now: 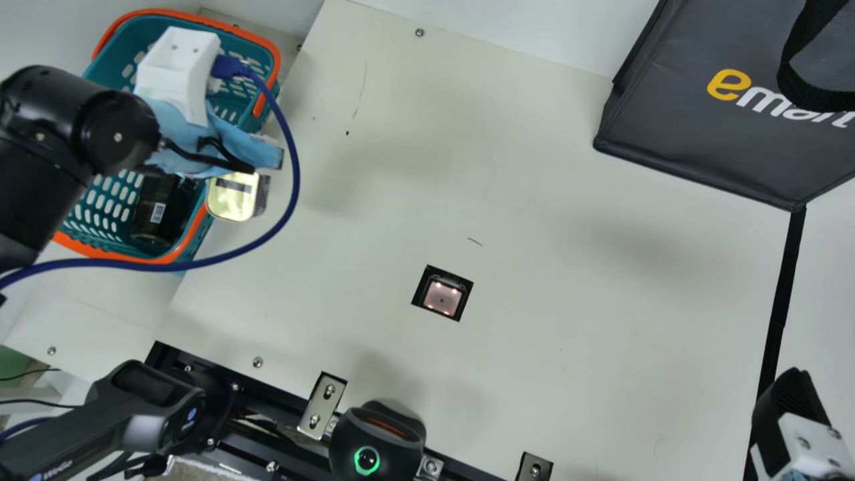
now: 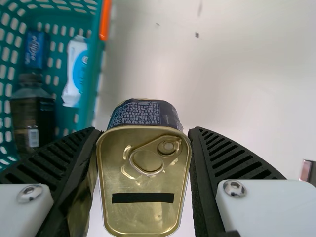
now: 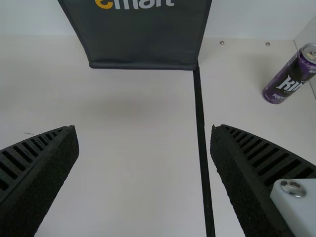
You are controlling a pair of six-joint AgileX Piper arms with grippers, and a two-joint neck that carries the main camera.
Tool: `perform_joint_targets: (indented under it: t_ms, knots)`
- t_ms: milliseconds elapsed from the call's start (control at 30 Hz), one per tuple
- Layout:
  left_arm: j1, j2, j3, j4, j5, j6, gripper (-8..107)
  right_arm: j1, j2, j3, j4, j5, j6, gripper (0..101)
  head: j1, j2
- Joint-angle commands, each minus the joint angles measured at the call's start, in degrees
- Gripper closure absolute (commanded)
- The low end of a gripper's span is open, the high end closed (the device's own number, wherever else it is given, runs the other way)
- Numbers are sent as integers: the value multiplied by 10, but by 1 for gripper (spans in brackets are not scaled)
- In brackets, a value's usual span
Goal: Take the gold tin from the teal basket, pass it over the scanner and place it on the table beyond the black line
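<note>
Hanging beside the teal basket (image 1: 180, 19) in the main view, the gold tin (image 1: 232, 198) could clip the hard orange rim if swung low; the looping blue cable (image 1: 298, 170) might snag before the square, glassy scanner (image 1: 442, 296). In the left wrist view, the left pincer (image 2: 144, 132) is closed on the tin with ribbed black pads; smooth metal and rounded corners could let it twist. In the right wrist view, the right pincer (image 3: 143, 128) gapes wide, empty; past the flat black line (image 3: 200, 118), a careless placement might topple the glossy purple can (image 3: 291, 75).

Bottle (image 2: 32, 116) in basket (image 1: 192, 21) at left, bag (image 1: 674, 127) at right
</note>
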Motion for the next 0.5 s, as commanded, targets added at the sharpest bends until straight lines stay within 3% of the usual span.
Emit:
perform_joint_targets:
  t_ms: [0,467]
  knots:
    - [-39,-1,2,5,3,-53,107,0,0,0,0,0,0,6,-17,1]
    - [-186,20,-4,17,30,-223,107,0,0,0,0,0,0,6,-17,1]
